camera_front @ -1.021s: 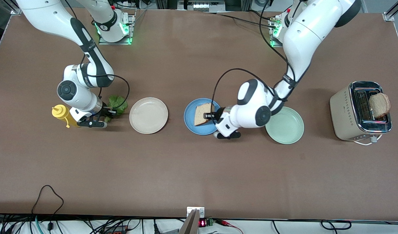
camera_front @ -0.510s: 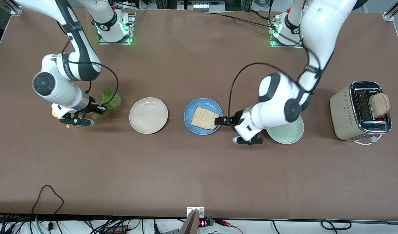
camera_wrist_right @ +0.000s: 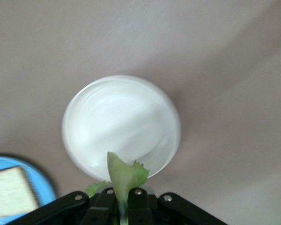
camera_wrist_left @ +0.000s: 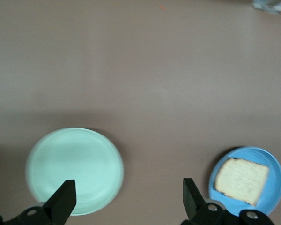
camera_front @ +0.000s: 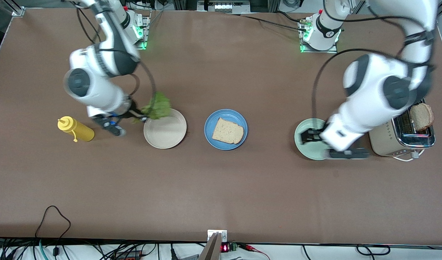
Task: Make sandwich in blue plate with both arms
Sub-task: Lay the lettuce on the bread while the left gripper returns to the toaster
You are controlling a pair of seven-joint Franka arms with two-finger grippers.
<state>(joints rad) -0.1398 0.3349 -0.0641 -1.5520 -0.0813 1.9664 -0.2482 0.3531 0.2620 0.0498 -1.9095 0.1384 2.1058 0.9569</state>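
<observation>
the desk carries, toward the left arm's end, a toaster with the second toast slice standing in its slot. the left arm has swung away from the blue plate since a second ago, and its gripper now hangs over the mint-green plate, fingers spread wide and empty. the right arm has risen from beside the yellow squeeze bottle; its gripper is over the rim of the cream-white plate, fingers pinched shut on the lettuce leaf. at the centre of the desk, the blue plate holds the first toast slice, lying flat and free of both grippers. we read the change thus: the base slice has just been released, and the lettuce is on its way toward it. we judge that the leaf goes on next, then the slice in the toaster.
</observation>
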